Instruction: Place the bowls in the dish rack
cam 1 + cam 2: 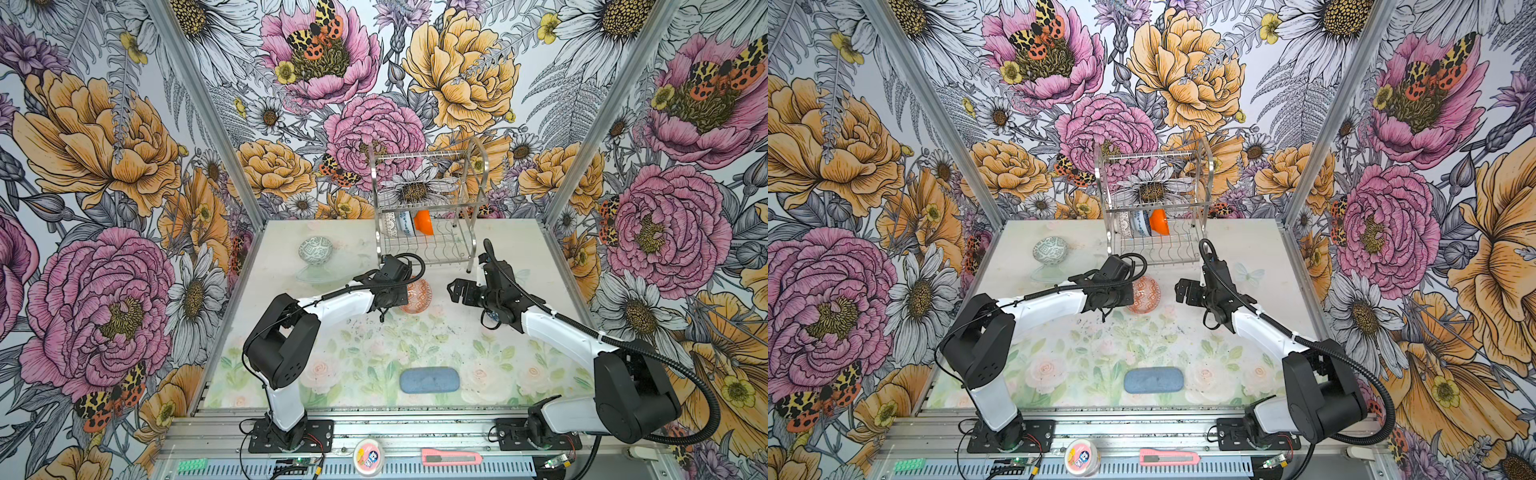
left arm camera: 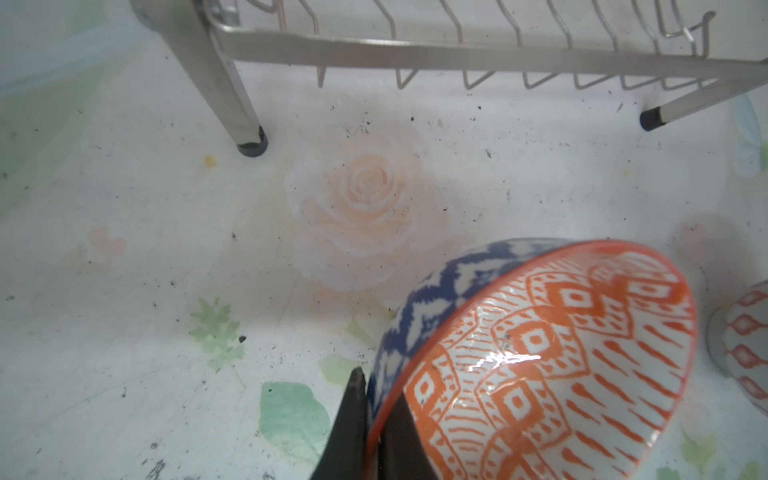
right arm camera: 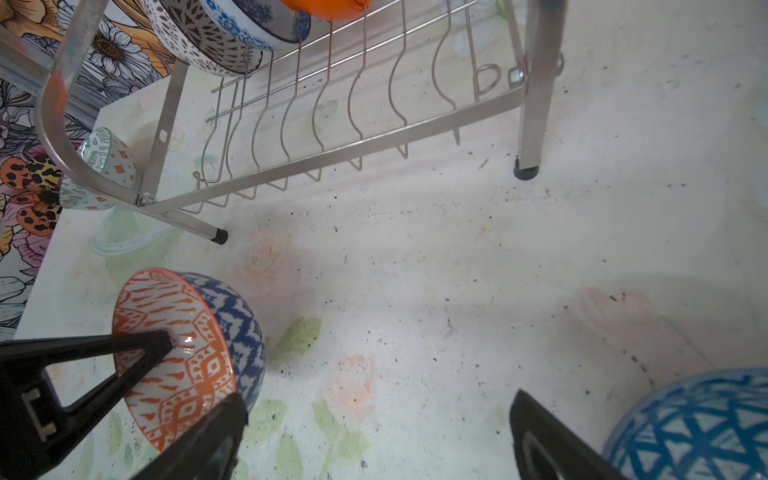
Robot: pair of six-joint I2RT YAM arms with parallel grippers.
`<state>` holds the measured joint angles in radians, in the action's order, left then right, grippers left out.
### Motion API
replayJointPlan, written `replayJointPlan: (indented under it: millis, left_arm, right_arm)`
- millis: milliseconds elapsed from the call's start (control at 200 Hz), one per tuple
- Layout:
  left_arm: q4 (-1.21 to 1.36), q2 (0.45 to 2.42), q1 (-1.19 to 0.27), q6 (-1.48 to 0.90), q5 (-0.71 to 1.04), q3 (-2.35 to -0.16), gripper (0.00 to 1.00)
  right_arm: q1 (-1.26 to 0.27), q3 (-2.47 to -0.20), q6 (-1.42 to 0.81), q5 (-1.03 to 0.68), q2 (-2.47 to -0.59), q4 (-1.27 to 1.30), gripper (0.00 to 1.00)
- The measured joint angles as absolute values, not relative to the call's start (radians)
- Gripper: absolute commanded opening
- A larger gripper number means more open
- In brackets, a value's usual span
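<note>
LOADING THE RACK: The left gripper [image 2: 374,415] is clamped on the rim of the orange-white geometric bowl [image 2: 540,353], one finger inside and one on its blue outer wall. The bowl is tipped on edge just in front of the dish rack [image 1: 415,156]; whether it touches the table [image 1: 332,324] cannot be told. Close by, the right gripper [image 3: 376,403] gapes wide, holding nothing. Beside one of its fingers is the dark-blue triangle bowl [image 3: 698,424], cut off by the frame. The lattice bowl [image 1: 390,224], blue floral bowl [image 1: 405,226] and orange bowl [image 1: 424,222] crowd the lower tier's left end, with open wire slots to their right. The grey-green bowl [image 1: 315,250] sits apart, left of the rack, and a blue-grey pad [image 1: 429,379] lies near the front edge.
</note>
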<state>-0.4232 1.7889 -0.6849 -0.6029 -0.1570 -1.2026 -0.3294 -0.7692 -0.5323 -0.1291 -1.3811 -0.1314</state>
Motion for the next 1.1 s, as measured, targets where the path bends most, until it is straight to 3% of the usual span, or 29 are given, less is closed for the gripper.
replayJointPlan:
  millis: [350,540,941,1096]
  left_arm:
    - [-0.442,1.732,-0.684,-0.696,-0.274,-1.193,0.00]
    - [-0.422,1.655,-0.682,-0.833,-0.305,-1.136,0.00]
    - [-0.316,1.620,-0.683,-1.009,-0.323,-0.991,0.00]
    - [-0.268,1.585,-0.684,-1.042,-0.326,-0.966,0.00]
  right_arm:
    - [-0.331,-0.744,-0.531,-0.227,-1.356,-0.061,0.99]
    - [-0.423,-0.751,-0.564,-0.264,-1.398,0.000,0.98]
    - [-0.562,-0.867,-0.715,-0.296,-1.577,0.131,0.75]
    - [-0.580,-0.918,-0.743,-0.278,-1.640,0.156,0.60]
